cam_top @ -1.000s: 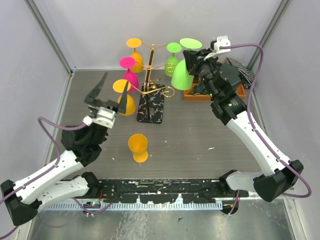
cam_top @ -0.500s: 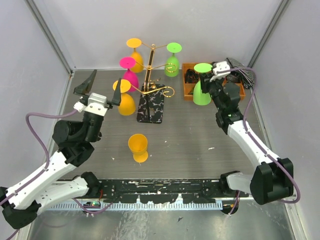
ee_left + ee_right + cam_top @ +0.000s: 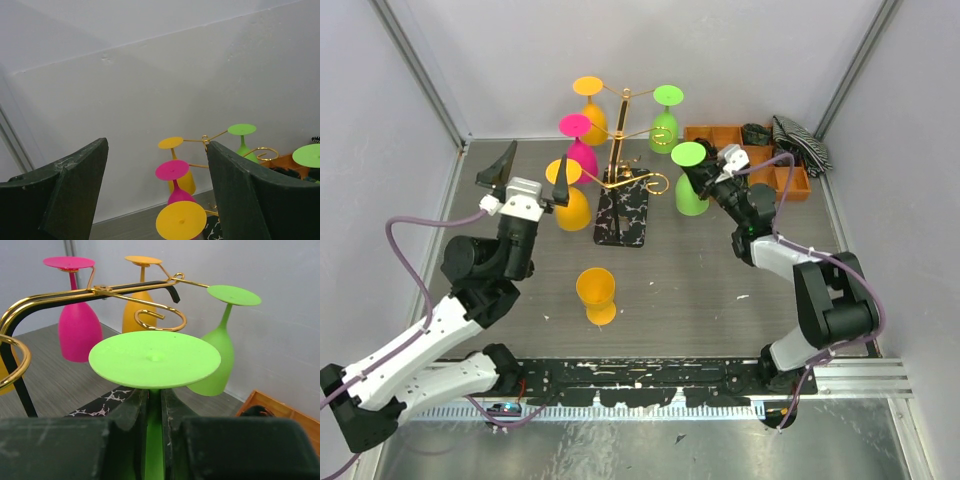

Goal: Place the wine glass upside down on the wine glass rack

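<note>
My right pincer (image 3: 154,404) grips the green glass (image 3: 155,359) by its stem, foot up, mid-frame; hooking it onto the rack (image 3: 622,215) is left.

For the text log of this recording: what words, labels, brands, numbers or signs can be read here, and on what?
None: no view shows readable text.
The white marks on the wine glass rack base are a speckled pattern, not letters.
The green wine glass and the orange tray bear no print.
</note>
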You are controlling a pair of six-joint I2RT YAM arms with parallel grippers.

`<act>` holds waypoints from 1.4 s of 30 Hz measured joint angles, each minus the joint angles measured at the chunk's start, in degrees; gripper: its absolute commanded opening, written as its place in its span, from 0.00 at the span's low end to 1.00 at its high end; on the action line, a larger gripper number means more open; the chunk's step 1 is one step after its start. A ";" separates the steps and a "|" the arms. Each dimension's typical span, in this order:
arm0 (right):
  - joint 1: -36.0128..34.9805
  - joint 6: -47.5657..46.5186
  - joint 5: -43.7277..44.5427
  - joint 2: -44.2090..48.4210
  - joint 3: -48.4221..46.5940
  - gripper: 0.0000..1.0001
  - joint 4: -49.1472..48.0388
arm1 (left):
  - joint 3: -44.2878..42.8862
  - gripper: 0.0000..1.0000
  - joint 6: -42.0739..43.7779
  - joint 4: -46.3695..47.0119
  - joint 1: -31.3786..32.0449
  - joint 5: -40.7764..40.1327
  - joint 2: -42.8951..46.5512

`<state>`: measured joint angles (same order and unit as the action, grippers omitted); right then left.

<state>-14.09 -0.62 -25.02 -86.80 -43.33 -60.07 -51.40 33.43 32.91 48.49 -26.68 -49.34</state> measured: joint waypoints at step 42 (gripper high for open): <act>-7.72 2.05 1.77 -19.15 -1.25 0.01 -27.02 | 13.79 0.96 4.37 41.07 -1.49 -1.11 -19.85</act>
<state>-21.80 1.43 -23.24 -105.95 -44.58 -87.09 -37.60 37.80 73.97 47.00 -27.79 -69.19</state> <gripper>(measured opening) 0.164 0.958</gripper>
